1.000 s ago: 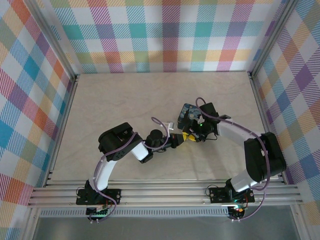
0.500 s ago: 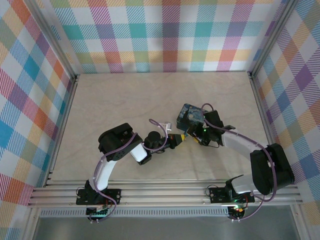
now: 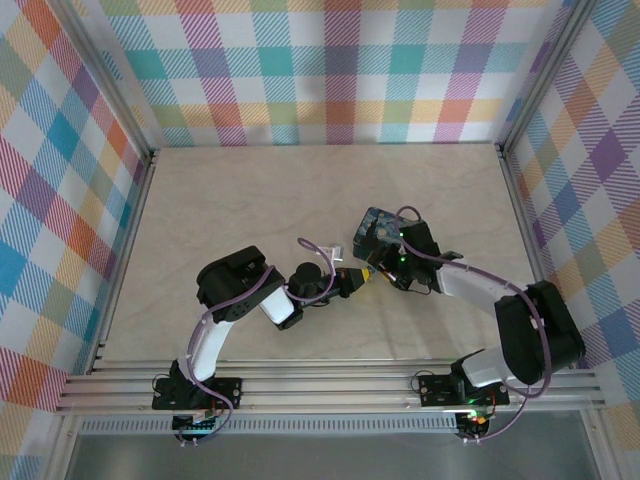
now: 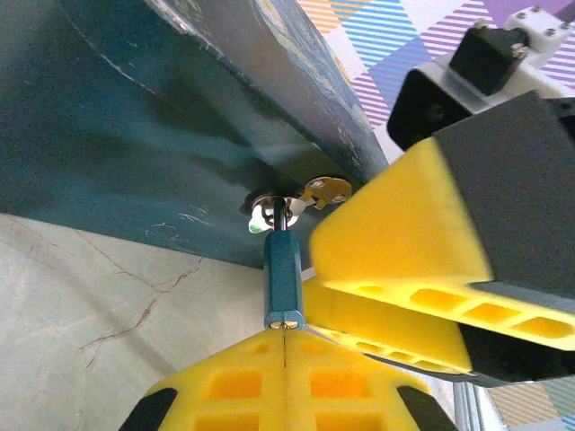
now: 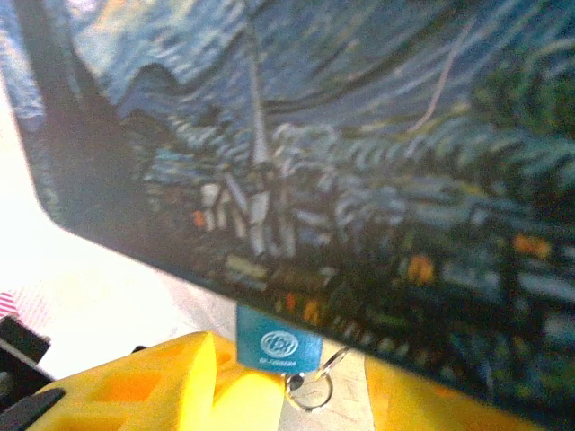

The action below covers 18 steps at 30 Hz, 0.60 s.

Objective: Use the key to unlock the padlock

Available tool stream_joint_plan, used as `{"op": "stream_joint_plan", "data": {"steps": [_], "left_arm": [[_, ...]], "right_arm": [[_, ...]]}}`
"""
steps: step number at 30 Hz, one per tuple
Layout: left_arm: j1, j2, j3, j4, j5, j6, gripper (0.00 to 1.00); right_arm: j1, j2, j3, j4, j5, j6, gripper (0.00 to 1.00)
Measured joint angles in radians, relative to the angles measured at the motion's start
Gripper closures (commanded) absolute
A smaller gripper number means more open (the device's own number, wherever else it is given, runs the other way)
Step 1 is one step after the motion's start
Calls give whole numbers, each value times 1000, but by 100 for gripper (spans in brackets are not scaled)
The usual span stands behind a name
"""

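Note:
The padlock [image 3: 377, 228], dark blue with a starry-night print, lies right of the table's middle. Its painted face [image 5: 341, 135] is close in the right wrist view. The left wrist view looks at its plain keyhole side [image 4: 135, 117]. The key [image 4: 282, 274], with a blue head [image 5: 278, 341] and a small ring [image 5: 311, 389], sticks in the keyhole. My left gripper [image 3: 362, 277] is shut on the key's outer end [image 4: 285, 334]. My right gripper [image 3: 388, 262] stands at the same end of the padlock, its yellow fingers [image 4: 404, 242] apart beside the key. Whether they touch the padlock I cannot tell.
Both arms meet at the padlock, their forearms angled in from the near edge. A purple cable [image 3: 318, 243] loops over the left wrist. Aluminium rails [image 3: 135, 230] and checked walls close in the table [image 3: 240, 190] on three sides.
The right arm's elbow swung out to the right and then came back a little. Its gripper stayed at the padlock. The left gripper and key have barely moved.

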Motion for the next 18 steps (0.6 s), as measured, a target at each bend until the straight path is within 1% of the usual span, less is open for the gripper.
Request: {"op": "stream_joint_plan", "data": {"steps": [5, 9, 10, 12, 14, 16, 18], "left_arm": [[0, 0, -5, 5, 0, 0, 100], [0, 0, -5, 5, 1, 0, 100], [0, 0, -5, 5, 2, 0, 100], [0, -1, -5, 5, 4, -1, 100], [0, -2, -6, 4, 4, -5, 100], [0, -2, -6, 3, 3, -11, 100], [0, -4, -6, 2, 3, -16, 100]], "right_arm": [[10, 58, 42, -11, 0, 0, 53], [16, 76, 55, -11, 0, 0, 56], [16, 79, 59, -11, 0, 0, 58], [16, 88, 68, -11, 0, -2, 64], [16, 95, 74, -15, 1, -6, 73], [16, 97, 76, -20, 5, -10, 85], [15, 97, 79, -25, 5, -13, 94]]}}
